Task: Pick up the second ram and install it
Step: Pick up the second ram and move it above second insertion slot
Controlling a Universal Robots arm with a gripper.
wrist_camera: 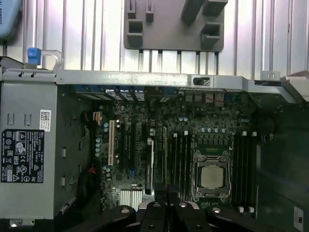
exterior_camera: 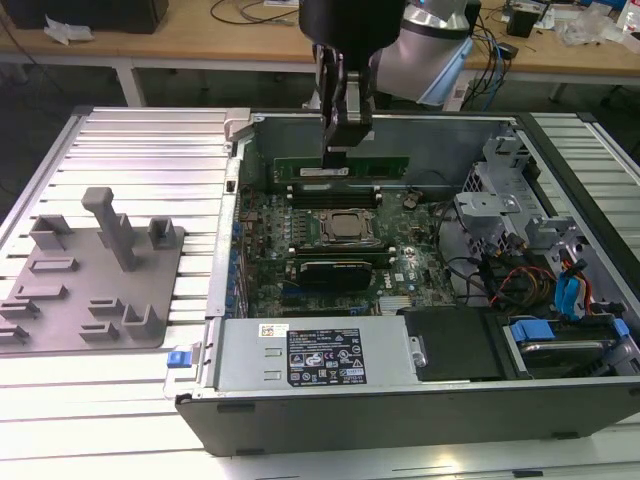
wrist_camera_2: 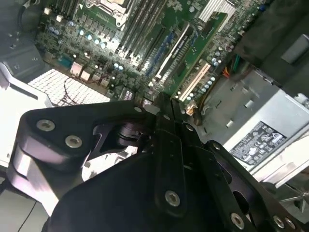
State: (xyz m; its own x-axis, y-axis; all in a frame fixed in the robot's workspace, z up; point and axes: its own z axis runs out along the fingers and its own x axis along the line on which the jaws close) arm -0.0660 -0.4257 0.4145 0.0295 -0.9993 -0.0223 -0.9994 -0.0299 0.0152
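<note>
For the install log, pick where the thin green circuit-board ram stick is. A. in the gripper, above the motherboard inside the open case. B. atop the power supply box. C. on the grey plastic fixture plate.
A: in the exterior view the black gripper grips the thin green ram stick above the green motherboard, inside the open computer case.

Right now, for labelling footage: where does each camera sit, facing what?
Exterior view: off the arm, looking down into the computer case; shows the gripper holding the second ram.
First wrist view: on the wrist, facing the motherboard and grey fixture; gripper links show.
Second wrist view: on the wrist, looking past the gripper's body at the motherboard.
All share the motherboard.
</note>
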